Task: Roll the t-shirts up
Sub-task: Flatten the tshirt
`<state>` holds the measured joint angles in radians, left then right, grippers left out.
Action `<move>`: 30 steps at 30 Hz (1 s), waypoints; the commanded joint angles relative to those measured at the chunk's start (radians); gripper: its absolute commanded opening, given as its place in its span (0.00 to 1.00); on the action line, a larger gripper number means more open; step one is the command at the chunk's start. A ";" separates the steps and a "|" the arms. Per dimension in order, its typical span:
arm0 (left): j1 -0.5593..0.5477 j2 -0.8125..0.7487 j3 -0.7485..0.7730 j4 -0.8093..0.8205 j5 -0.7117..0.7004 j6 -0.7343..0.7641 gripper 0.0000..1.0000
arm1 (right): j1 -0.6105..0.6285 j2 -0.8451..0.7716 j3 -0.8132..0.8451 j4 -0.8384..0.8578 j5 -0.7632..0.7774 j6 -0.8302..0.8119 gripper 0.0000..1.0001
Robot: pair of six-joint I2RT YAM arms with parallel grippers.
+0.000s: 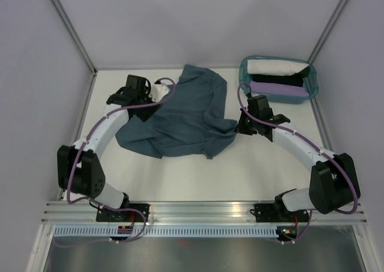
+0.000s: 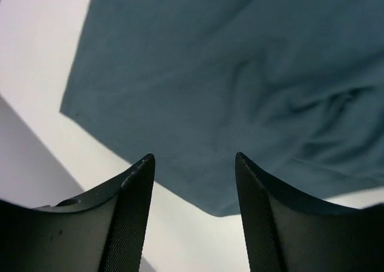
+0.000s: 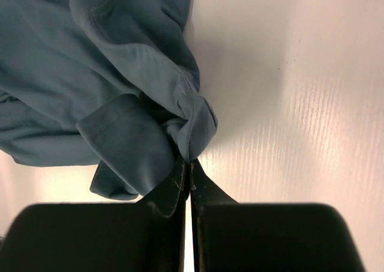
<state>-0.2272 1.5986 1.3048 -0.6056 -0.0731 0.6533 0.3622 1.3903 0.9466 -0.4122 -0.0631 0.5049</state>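
A slate-blue t-shirt (image 1: 180, 116) lies rumpled and partly spread in the middle of the white table. My right gripper (image 1: 242, 128) is at its right edge, shut on a bunched fold of the t-shirt (image 3: 192, 125) near a sleeve hem. My left gripper (image 1: 162, 90) is open and empty at the shirt's far left edge; in the left wrist view its fingers (image 2: 135, 194) hang above the shirt's edge (image 2: 228, 104) and bare table.
A teal plastic basket (image 1: 245, 72) stands at the back right, holding white, black and purple folded cloths. White walls close in the table on the left, back and right. The arm bases sit on a metal rail at the near edge.
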 commanded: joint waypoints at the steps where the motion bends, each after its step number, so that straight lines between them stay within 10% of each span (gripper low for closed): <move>1: -0.017 -0.101 -0.123 -0.178 0.216 0.042 0.60 | 0.000 -0.028 -0.028 0.081 -0.034 0.035 0.00; 14: -0.210 -0.190 -0.413 -0.185 0.237 -0.004 0.65 | 0.000 -0.066 -0.071 0.090 -0.009 0.034 0.00; 30: -0.245 0.110 -0.346 -0.042 0.207 -0.139 0.66 | 0.000 -0.077 -0.058 0.066 0.023 0.020 0.00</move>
<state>-0.4671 1.6550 0.9554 -0.7483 0.1120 0.5610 0.3626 1.3457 0.8814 -0.3553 -0.0624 0.5274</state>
